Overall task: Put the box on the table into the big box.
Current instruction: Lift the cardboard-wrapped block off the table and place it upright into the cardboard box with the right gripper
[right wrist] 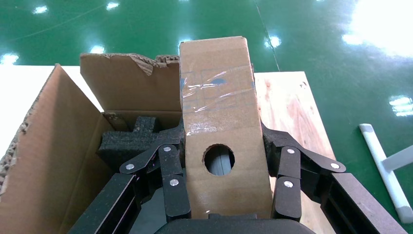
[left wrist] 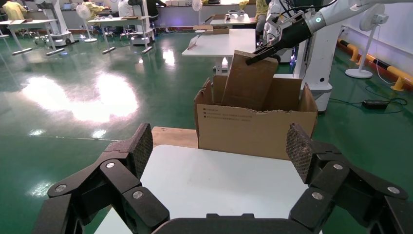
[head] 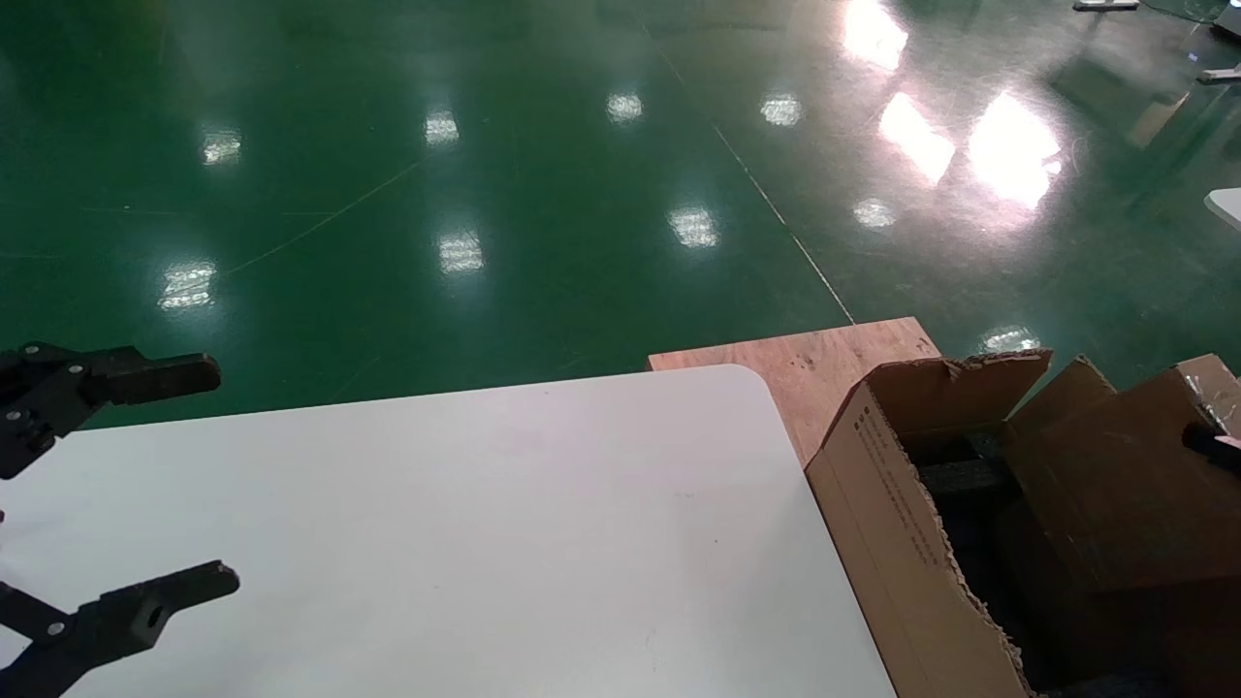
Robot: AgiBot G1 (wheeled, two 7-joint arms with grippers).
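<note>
Green glossy floor (head: 485,174) surrounds the white worktop (head: 485,523); right end effector (right wrist: 226,168) grips the box (right wrist: 219,112) over the big box (head: 902,543), while left end effector (left wrist: 219,161) hovers wide above the worktop.

Glossy taped cardboard box (right wrist: 221,122) (corrugated carton (right wrist: 53,146), ragged edges).

Both grippers matte black, linked bars joined by silver rivets. Left gripper (left wrist: 219,156): fingertips (left wrist: 142,146) faced with dimpled, waffle-textured pads. Right gripper (right wrist: 224,161): white arm, black wrist.

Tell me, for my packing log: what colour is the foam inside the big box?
Black foam; right wrist view.
</note>
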